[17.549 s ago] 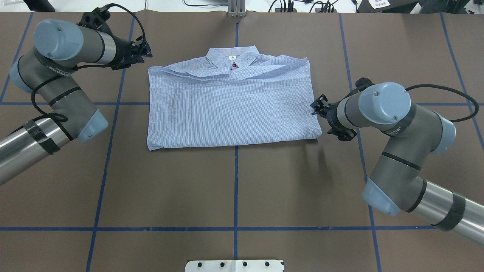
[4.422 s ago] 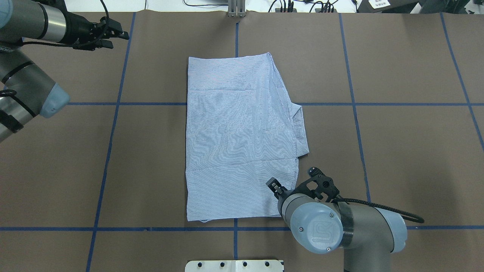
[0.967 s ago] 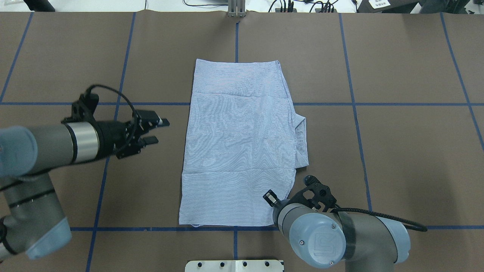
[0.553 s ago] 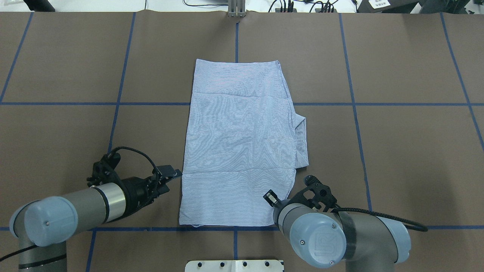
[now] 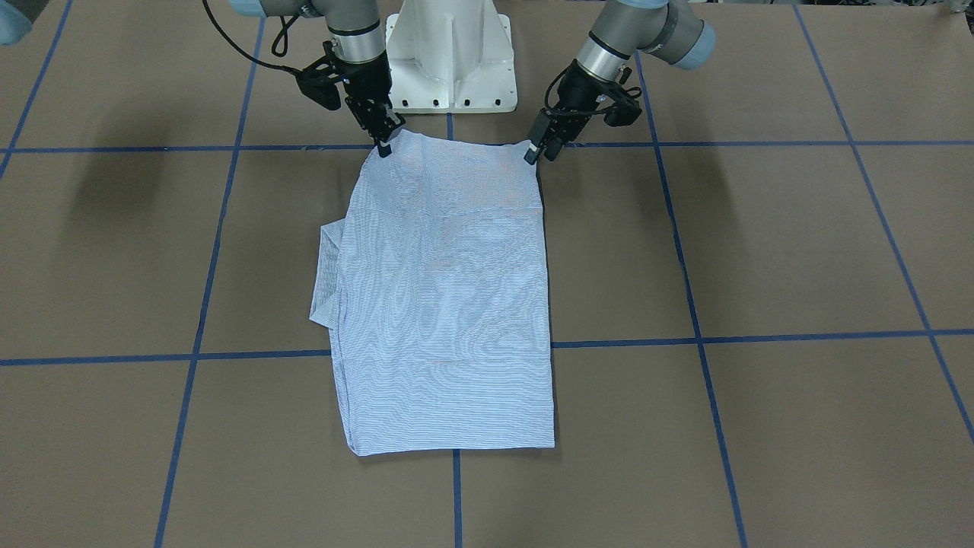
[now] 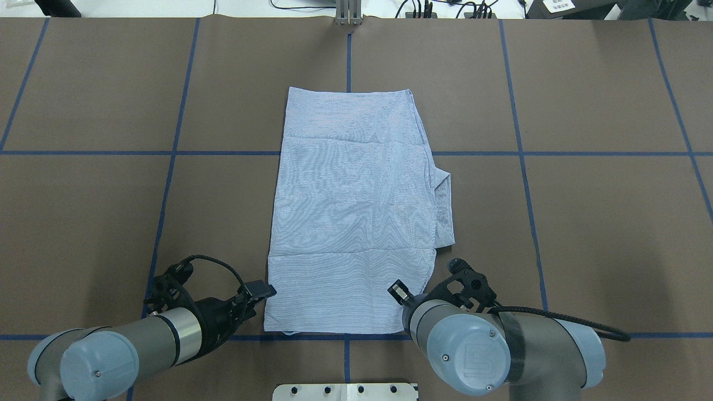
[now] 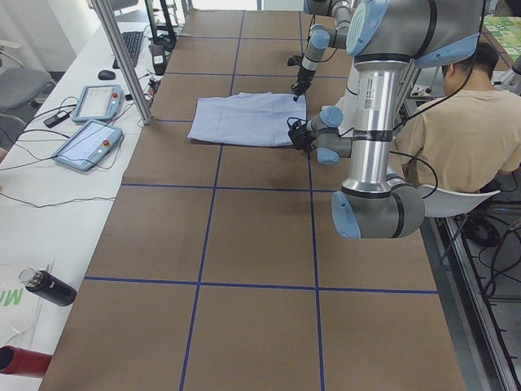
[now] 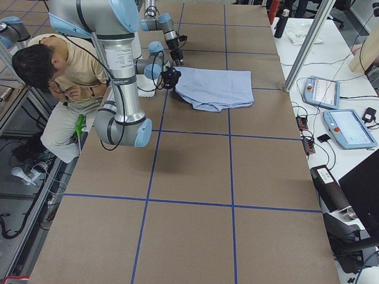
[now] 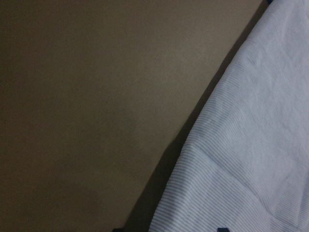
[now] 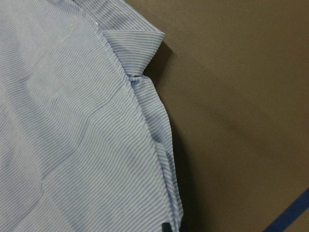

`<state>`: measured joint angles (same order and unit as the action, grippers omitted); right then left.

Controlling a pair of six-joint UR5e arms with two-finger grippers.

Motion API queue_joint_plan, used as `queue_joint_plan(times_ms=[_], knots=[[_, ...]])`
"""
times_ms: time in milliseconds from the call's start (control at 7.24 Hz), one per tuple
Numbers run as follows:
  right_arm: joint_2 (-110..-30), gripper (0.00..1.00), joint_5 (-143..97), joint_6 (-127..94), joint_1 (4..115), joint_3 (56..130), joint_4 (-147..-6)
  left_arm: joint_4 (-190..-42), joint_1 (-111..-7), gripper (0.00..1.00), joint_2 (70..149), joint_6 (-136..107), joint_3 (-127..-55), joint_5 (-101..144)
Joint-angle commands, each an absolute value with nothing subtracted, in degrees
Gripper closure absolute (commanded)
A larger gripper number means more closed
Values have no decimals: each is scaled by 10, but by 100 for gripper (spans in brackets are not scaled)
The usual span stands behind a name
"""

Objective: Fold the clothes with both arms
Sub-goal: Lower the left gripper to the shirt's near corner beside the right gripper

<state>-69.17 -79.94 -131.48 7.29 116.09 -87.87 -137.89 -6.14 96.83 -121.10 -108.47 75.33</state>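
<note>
Black right fingers (image 5: 384,144): clenched on the shirt (image 6: 351,211) at its 5 o'clock corner as the overhead view had it; the right wrist view showed one dark tip at the hem and no gap.

Black left fingers (image 6: 260,290): released, tips apart, at the shirt's 7 o'clock corner. In the left wrist view one tip stood over bare tabletop (image 6: 585,223) and the other over cloth, the shirt's edge running between them.

Right arm (image 6: 473,351) and left arm (image 6: 111,351): silver tube, grey joints, light blue caps; both reached in from 6 o'clock, low over the near hem.

Shirt: light blue-and-white fine stripe, folded to a long rectangle, lying flat at the tabletop's centre with its length running 12 to 6 o'clock. One striped flap (image 6: 444,206) stuck out from under the edge at about 4 o'clock. Creases crossed the upper face.

Tabletop: brown, gridded with blue tape lines (image 6: 521,167).

White pedestal base (image 5: 450,53): at 12 o'clock in the front-facing view, between the arms.

Seated person (image 7: 456,122): tan shirt, beside the robot.
</note>
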Motion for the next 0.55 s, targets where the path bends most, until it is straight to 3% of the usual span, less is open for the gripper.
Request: queue_joint_plan(times_ms=[0,276,415], knots=[[-692,100,-800,-1315,73,1164,-879,-1377,-49,32,974,-1211,-1081,752],[-692,100,-800,-1315,73,1164,-879,-1377,-43,38,976,-1212,-1081,752],[-692,100,-800,-1315,73,1163,-879,-1377,-42,49,977,-1212,-1081,752]])
